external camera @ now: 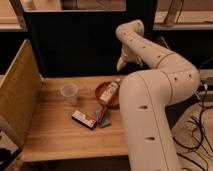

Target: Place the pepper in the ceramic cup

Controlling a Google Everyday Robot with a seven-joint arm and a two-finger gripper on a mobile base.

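Since the gripper (122, 63) hangs above the bowl's (99, 95) far rim, its jaws open and the pepper not made out, locate it first. The cup (69, 93) stands just left of the bowl, so release low, centred over its mouth.

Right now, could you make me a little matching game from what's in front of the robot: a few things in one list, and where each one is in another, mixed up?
Things:
1. ceramic cup
2. bowl
3. bottle
4. tool

Places:
A. lying on its side inside the bowl
B. raised in the air, up past the bowl's far side
C. standing by itself, left of the bowl
D. reddish-brown, right of the cup, next to the robot's thick white arm

Pairs: 1-C, 2-D, 3-A, 4-B
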